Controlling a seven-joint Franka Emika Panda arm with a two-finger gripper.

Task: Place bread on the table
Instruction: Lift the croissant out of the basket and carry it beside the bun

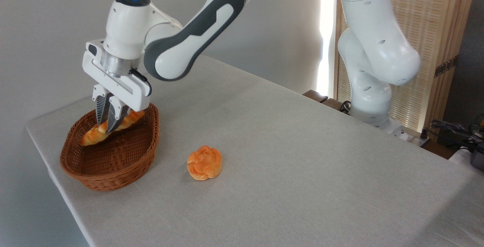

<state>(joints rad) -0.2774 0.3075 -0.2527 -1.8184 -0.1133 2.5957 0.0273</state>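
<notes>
The table, covered in a light grey-beige cloth-like surface, fills the foreground and runs back toward the wall. Nearest on it sits a small round knotted orange bun, resting directly on the cloth, well apart from the arm's base and just to the right of the basket.

Left of the bun stands an oval brown wicker basket, close to the table's left edge. Over its far half hangs the gripper, pointing downward, its two ribbed fingers drawn close together and pinching the bread near the loaf's middle. The bread, an elongated braided golden-orange loaf, is tilted: its left end sits low inside the basket, its right end rises toward the far rim behind the gripper body. Whether the low end touches the weave cannot be told.

Beyond, the white and dark grey Franka arm arches from the gripper up and right to its base at the table's far edge. Behind it stand a pale wall and a slatted wooden screen.
</notes>
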